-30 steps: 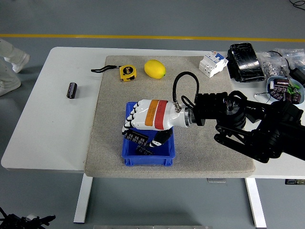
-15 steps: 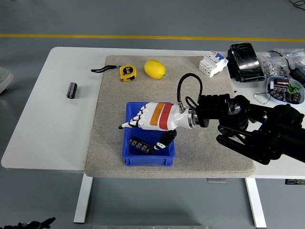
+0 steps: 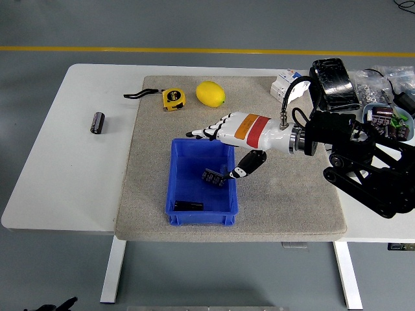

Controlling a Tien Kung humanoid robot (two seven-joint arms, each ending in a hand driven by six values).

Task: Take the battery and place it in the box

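A blue box (image 3: 176,181) stands on the grey mat near the table's front edge. Two dark batteries lie inside it, one (image 3: 213,177) near the middle right and one (image 3: 188,206) at the front. A third dark battery (image 3: 97,122) lies on the bare white table at the far left. My right hand (image 3: 219,144), white with an orange and red band, hovers over the box's far right corner with its fingers spread and nothing in them. Of the left arm only the black fingertips show, at the bottom left edge.
A yellow tape measure (image 3: 172,98) and a lemon (image 3: 211,93) lie at the mat's far edge. A white breaker (image 3: 281,85), a black wrapped block (image 3: 334,83) and a bowl of small parts (image 3: 385,120) crowd the far right of the table.
My right hand has opened, lifted out of the box and drawn back to the right. The battery it held now lies in the box. The person's foot at the left edge has gone.
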